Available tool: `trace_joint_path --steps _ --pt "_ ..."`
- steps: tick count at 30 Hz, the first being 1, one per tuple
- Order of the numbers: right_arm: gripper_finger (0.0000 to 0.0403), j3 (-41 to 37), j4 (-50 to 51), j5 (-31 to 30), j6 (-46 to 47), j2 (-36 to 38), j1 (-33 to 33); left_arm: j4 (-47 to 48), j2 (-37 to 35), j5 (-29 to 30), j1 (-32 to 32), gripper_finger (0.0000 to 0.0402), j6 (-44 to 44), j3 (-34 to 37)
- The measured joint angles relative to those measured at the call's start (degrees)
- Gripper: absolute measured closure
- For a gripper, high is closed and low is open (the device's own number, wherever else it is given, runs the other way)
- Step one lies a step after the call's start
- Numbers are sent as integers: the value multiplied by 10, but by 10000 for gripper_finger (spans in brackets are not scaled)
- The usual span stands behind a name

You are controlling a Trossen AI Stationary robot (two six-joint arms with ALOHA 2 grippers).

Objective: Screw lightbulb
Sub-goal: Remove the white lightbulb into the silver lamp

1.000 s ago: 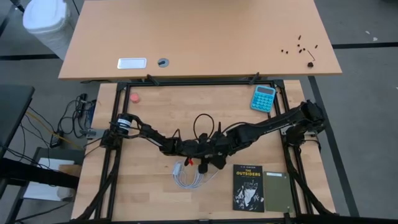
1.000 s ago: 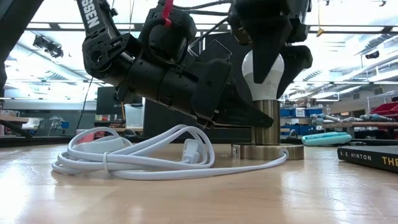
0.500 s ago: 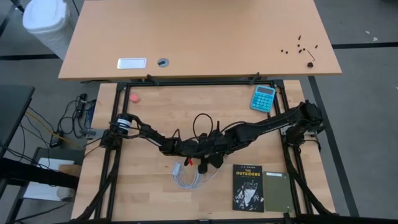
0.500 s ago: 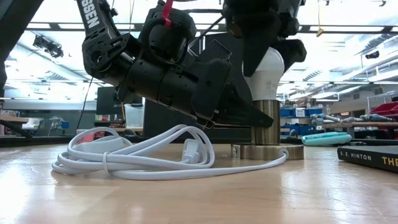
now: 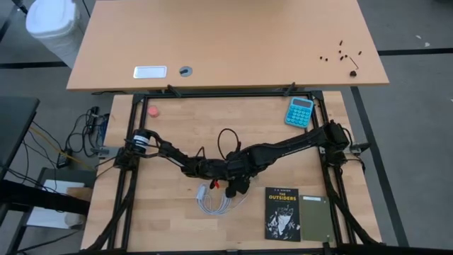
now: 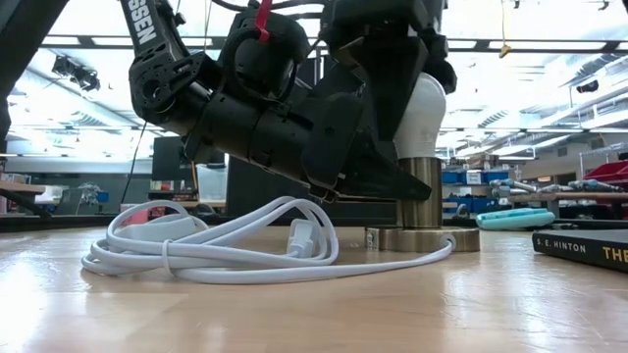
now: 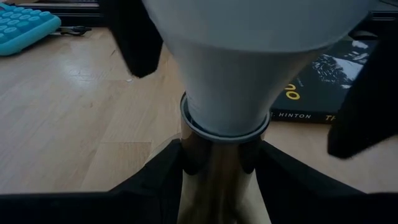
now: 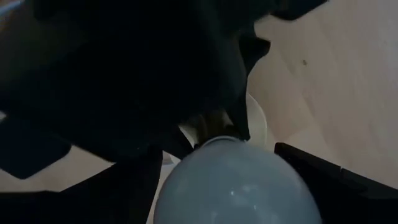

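1. I take the socket [image 6: 422, 211] as my landmark: a silvery metal cylinder on a round disc base, standing on the wooden table [image 5: 177, 212] near its middle.
2. The lightbulb [image 6: 424, 116] stands upright on top of the socket, its neck sitting in the socket's mouth; in the left wrist view the white bulb [image 7: 249, 56] meets the metal rim directly.
3. My left gripper [image 7: 217, 180] is clamped on the socket's cylinder below the bulb, one dark finger on each side of the metal.
4. My right gripper [image 8: 230, 180] comes down from above the socket onto the bulb's dome [image 8: 236, 183]; its fingers [image 8: 323, 177] flank the glass on both sides, but I cannot tell whether they are pressing on it.
5. A coiled white cable [image 6: 216, 245] lies on the table just beside the socket, one loop running round to the disc base.
6. A black book [image 5: 282, 212] lies near the socket, toward the front edge.
7. A blue calculator [image 5: 299, 111] lies well apart from the socket, toward the back edge.
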State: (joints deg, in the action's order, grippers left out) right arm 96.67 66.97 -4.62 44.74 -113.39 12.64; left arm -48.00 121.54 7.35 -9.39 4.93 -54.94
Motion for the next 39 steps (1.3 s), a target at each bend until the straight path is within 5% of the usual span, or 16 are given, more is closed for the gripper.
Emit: trace_joint_path --steps 19,28,39 --pt "100 -23 -3 30 -40 -1 -17 0 0 -1 0 224 1 0" --pt "156 -23 -3 32 -86 -1 -17 1 0 -1 0 224 1 -1" --pt "128 -23 2 43 -388 -1 1 1 0 0 0 224 0 -1"
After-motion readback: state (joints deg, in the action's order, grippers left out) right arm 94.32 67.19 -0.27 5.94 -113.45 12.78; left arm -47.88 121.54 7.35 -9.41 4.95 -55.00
